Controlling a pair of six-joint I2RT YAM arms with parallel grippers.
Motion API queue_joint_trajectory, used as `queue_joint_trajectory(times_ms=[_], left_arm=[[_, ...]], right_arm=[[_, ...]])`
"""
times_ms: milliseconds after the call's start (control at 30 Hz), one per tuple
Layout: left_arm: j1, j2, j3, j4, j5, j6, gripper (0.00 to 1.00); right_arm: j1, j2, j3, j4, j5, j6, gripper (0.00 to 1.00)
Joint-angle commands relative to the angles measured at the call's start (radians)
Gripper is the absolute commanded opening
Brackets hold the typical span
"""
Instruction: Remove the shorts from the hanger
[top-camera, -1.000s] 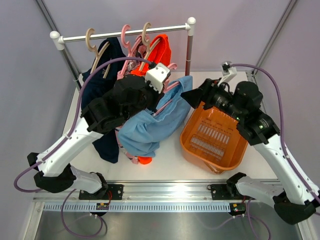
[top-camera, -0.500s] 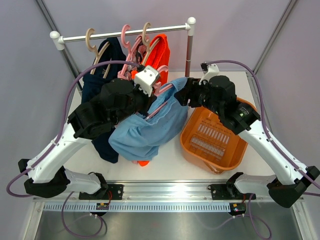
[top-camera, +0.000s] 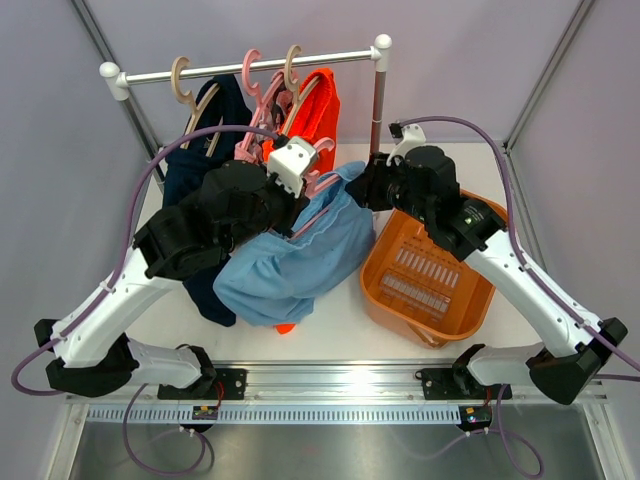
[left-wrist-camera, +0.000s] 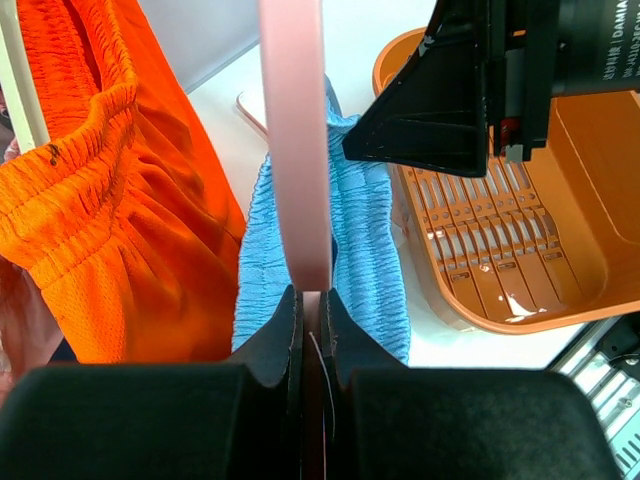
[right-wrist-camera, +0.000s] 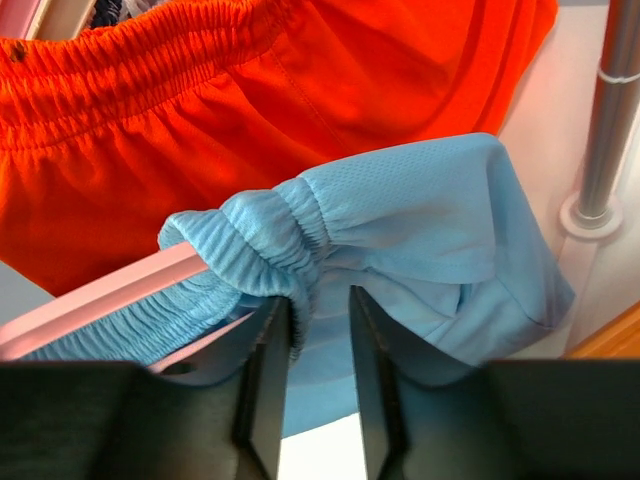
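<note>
Mid-bench | left gripper (left-wrist-camera: 310, 300) clamps pink hanger (left-wrist-camera: 292, 140), bar aimed at the right edge | right gripper (right-wrist-camera: 318, 310) parted, astride light blue shorts (right-wrist-camera: 400, 210) at bar's tip.

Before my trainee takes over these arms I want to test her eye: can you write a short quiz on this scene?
1. True or false: the left gripper is shut on the pink hanger.
2. Which shorts are draped on that hanger? A. orange B. light blue shorts C. dark navy
3. Fill in: the orange basket sits on the ___ arm's side of the table.
Key: 1 true; 2 B; 3 right.
</note>
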Motion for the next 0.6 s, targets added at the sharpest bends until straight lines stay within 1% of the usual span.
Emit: queue_joint_trajectory(times_ms=[0,67,300,467,500,567], left_arm=[[-0.008,-0.052,0.003,0.072,0.032,-0.009,0.00],[-0.008,-0.055,-0.003,0.073,0.024,-0.009,0.00],[-0.008,-0.053,-0.013,0.078,0.026,-0.007,0.00],[-0.008,-0.056,-0.013,0.078,0.027,-0.004,0.00],[-0.008,-0.055,-0.013,0.078,0.027,-0.004,0.00],[-0.008,-0.055,-0.013,0.075,0.030,-0.004,0.00]], right_arm=[[0.008,0.011,0.035,0.064,-0.009,0.000,0.33],[0.010,0.020,0.043,0.070,-0.027,0.008,0.31],[0.029,0.051,0.066,0.064,-0.027,0.012,0.36],[0.034,0.058,0.072,0.064,-0.013,0.009,0.36],[0.034,0.055,0.072,0.067,-0.013,0.008,0.31],[0.034,0.058,0.077,0.066,-0.007,0.002,0.16]])
